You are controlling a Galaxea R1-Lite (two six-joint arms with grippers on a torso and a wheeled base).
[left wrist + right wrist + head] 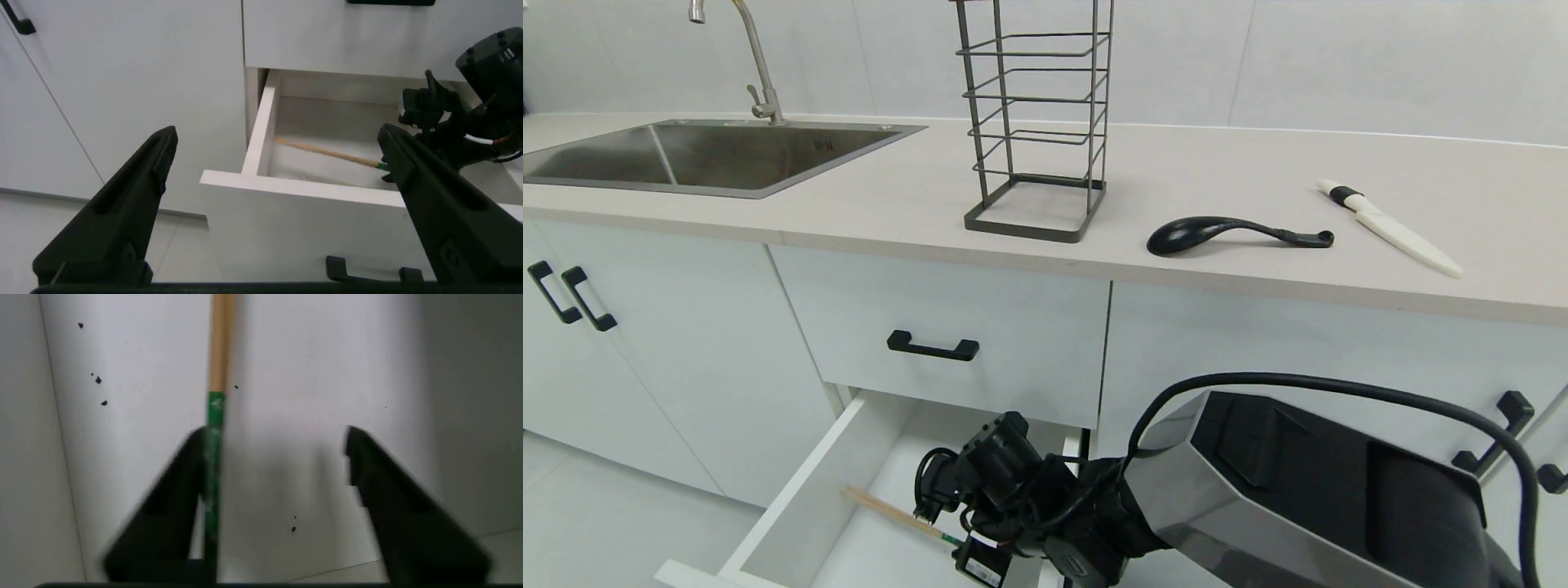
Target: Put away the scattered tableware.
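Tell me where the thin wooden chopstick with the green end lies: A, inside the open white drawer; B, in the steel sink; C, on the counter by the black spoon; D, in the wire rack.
A: the thin wooden chopstick with the green end lies on the floor of the open white drawer.

- The right arm point(1307, 498) has an angular silver-grey housing with a recessed black panel on top.
- A thick black cable point(1339, 384) arcs over this housing.
- The wrist point(1013, 482) is black and boxy, with a bundle of thin black looped wires point(929, 482) and a small white label point(980, 572).
- The right tool point(278, 514) has two matte black tapered fingers point(163, 523).
- The left tool point(282, 204) has two matte black, wedge-shaped fingers point(131, 204) with flat inner faces.
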